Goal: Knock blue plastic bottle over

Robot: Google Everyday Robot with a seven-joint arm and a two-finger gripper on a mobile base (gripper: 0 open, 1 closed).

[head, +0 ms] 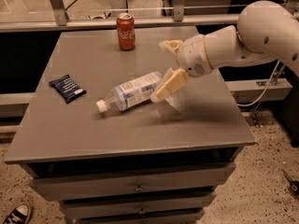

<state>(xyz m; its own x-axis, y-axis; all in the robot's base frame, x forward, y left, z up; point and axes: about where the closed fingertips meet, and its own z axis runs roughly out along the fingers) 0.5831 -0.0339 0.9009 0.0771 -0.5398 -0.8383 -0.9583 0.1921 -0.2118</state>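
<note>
The blue plastic bottle [130, 92], clear with a white cap and a white-and-blue label, lies on its side in the middle of the grey table [84, 134], cap pointing to the front left. My gripper [164, 69] hovers just right of the bottle's base, raised a little above the table. Its two tan fingers are spread apart and hold nothing. The lower finger [169, 85] overlaps the bottle's base end in view; the upper finger [169, 45] points back toward the can.
A red Coca-Cola can [125, 31] stands upright at the back of the table. A small dark blue snack packet [67, 88] lies at the left. The table has drawers below. A shoe [16, 214] lies on the floor at the front left.
</note>
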